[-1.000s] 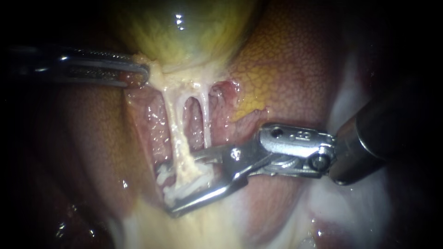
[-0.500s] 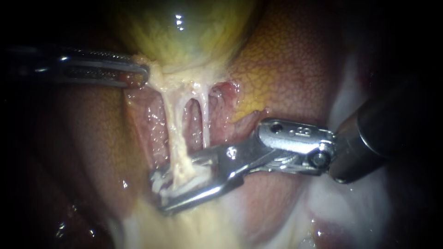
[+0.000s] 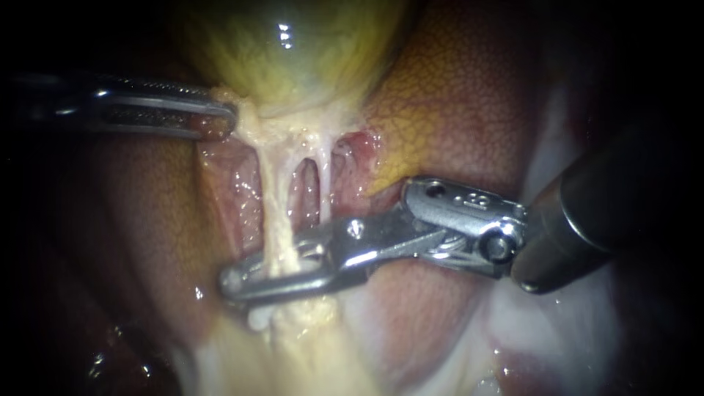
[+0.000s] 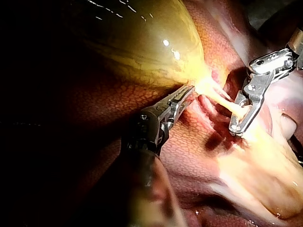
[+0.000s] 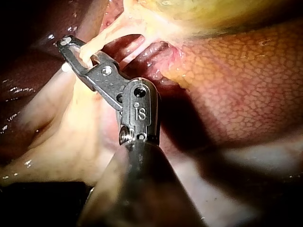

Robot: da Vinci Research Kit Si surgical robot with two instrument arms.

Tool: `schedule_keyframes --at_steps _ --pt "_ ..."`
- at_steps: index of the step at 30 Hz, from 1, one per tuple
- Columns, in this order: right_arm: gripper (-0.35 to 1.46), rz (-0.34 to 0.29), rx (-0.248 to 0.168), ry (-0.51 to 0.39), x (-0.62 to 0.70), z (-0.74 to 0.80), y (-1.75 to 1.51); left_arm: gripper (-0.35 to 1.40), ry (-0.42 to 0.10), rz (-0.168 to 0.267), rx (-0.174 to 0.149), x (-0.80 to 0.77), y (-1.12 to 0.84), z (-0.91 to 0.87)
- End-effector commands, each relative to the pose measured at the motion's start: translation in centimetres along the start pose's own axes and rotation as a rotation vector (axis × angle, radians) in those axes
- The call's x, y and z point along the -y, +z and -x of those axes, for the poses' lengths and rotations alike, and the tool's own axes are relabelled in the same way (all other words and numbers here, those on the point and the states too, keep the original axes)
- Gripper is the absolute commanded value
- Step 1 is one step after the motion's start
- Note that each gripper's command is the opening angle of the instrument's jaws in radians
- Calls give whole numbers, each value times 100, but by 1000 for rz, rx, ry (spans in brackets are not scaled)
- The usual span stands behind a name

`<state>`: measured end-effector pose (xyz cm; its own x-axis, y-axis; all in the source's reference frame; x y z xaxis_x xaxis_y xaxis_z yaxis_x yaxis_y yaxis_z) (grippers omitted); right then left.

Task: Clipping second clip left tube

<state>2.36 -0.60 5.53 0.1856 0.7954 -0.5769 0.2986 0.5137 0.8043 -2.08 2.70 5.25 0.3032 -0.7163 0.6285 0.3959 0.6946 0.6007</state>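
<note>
The yellow-green gallbladder (image 3: 293, 51) lies on the liver (image 3: 455, 110). From its neck two pale tubes run down: the thicker left tube (image 3: 273, 198) and the thin right tube (image 3: 325, 191). My right instrument (image 3: 235, 279) reaches across from the right, and its long jaws lie almost together, pinching the left tube low down. A white clip piece (image 3: 258, 317) shows just below those jaws. My left instrument (image 3: 224, 117) is shut on tissue at the gallbladder's neck and holds it taut. The right wrist view shows the right instrument (image 5: 66, 45) with the tube (image 5: 102, 35) between its jaws.
Pale yellow fatty tissue (image 3: 308, 352) spreads below the clamped spot. White tissue (image 3: 557, 323) lies under the right instrument's shaft (image 3: 609, 213). Raw pink liver bed (image 3: 242, 183) shows behind the tubes.
The right instrument's jaws have slid left and slightly up the left tube and closed from wide open to nearly together around it. The left instrument has held still.
</note>
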Motion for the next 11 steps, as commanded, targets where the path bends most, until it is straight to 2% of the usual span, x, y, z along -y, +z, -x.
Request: schedule_keyframes --at_steps 1,11 --pt "-35 -2 1 -2 1 1 0 -35 0 0 0 0 0 0" --pt "-35 -6 -1 -1 1 0 0 -35 0 0 0 -1 0 0"
